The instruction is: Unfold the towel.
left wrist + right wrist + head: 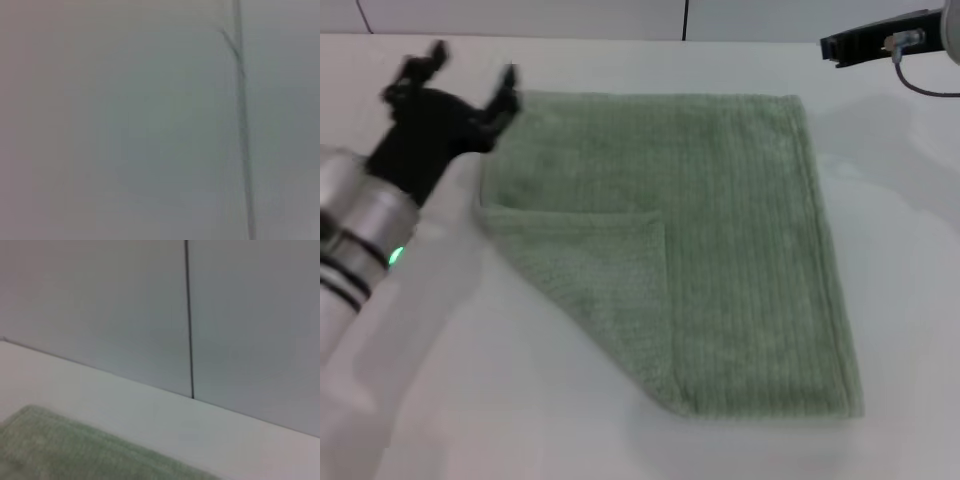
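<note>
The pale sage-green towel (720, 240) lies flat on the white table, with its near-left corner folded over into a flap (590, 255) on top of it. My left gripper (470, 75) is open and empty, raised just past the towel's far-left corner. My right gripper (832, 47) is at the far right, beyond the towel's far-right corner; only its black tip shows. An edge of the towel also shows in the right wrist view (75, 450).
The white table (520, 420) runs to a pale wall panel with a dark vertical seam (685, 20) at the back. A grey cable (925, 85) hangs from the right arm. The left wrist view shows only the wall and a seam (242, 125).
</note>
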